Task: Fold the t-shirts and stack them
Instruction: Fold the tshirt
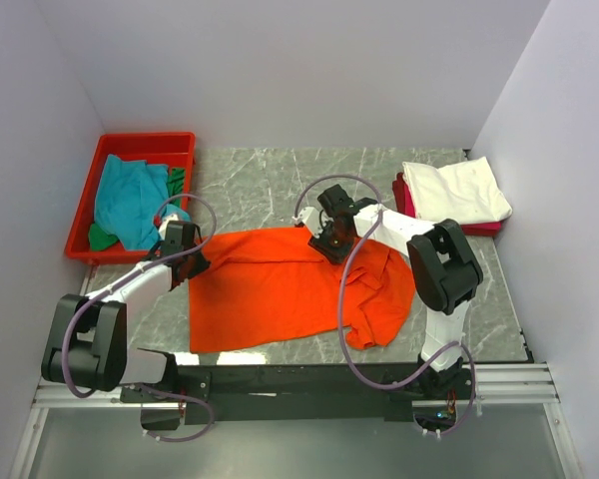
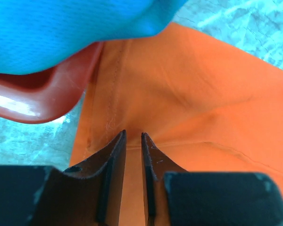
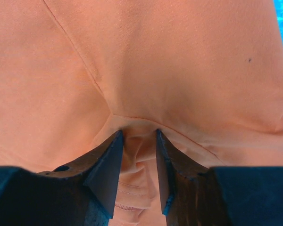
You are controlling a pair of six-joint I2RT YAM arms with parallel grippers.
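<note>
Barely parted (both), left gripper (image 2: 133, 136) and right gripper (image 3: 138, 136) are about to pinch the orange t-shirt (image 1: 270, 289).

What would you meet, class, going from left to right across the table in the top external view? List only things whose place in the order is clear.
red tray → orange t-shirt → white t-shirt

Bare marble table (image 1: 270, 185) lies open between red tray (image 1: 145, 140) (left) and folded stack (image 1: 454, 190).
</note>
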